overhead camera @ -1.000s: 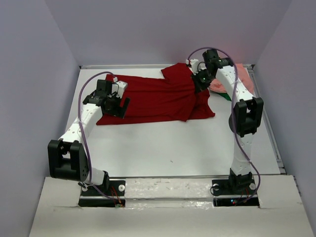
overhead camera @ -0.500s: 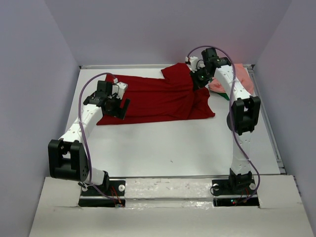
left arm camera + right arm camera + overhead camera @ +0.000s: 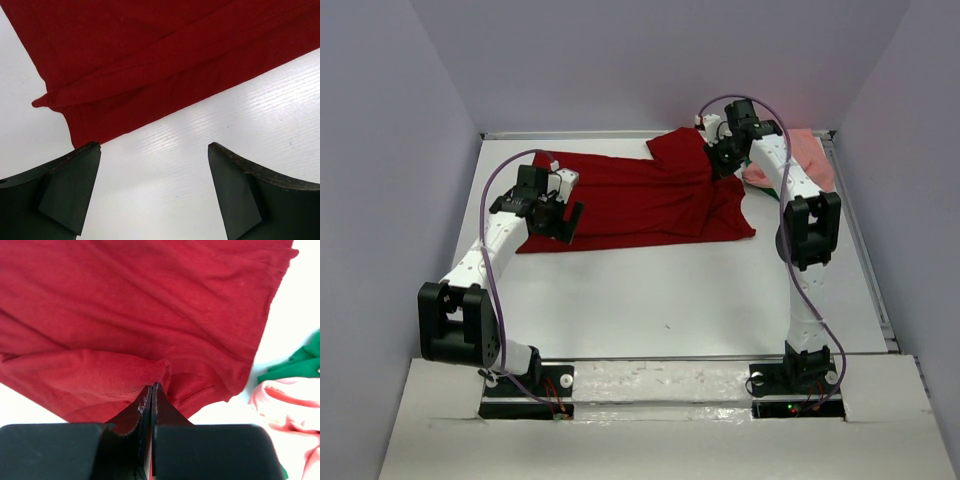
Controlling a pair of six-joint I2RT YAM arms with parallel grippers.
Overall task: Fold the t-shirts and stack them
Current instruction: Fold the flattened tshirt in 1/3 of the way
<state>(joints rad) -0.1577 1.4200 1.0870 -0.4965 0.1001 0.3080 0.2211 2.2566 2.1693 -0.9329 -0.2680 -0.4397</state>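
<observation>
Dark red t-shirt [image 3: 640, 200], one, pinched in the right claw [image 3: 152, 388]; one salmon pink t-shirt [image 3: 285, 405]; one green scrap [image 3: 297, 362]; left claw [image 3: 155, 150] spread wide above the counter [image 3: 190, 190]

Matt cloth t-shirt [image 3: 150, 305], glossy table [image 3: 170, 180]

Table [image 3: 670, 290]: red t-shirt [image 3: 640, 200], pink t-shirt [image 3: 287, 407], green fabric [image 3: 300, 365]

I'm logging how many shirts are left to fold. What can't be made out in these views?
- Salmon pink shirt: top view, right arm covers most; right wrist view cuts it at the edge. Folded or not, unclear.
- Green fabric: only a scrap shows beside the pink; whole shirt or not, unclear.
- Dark red t-shirt: top view, the right gripper hides the part it pinches.
</observation>
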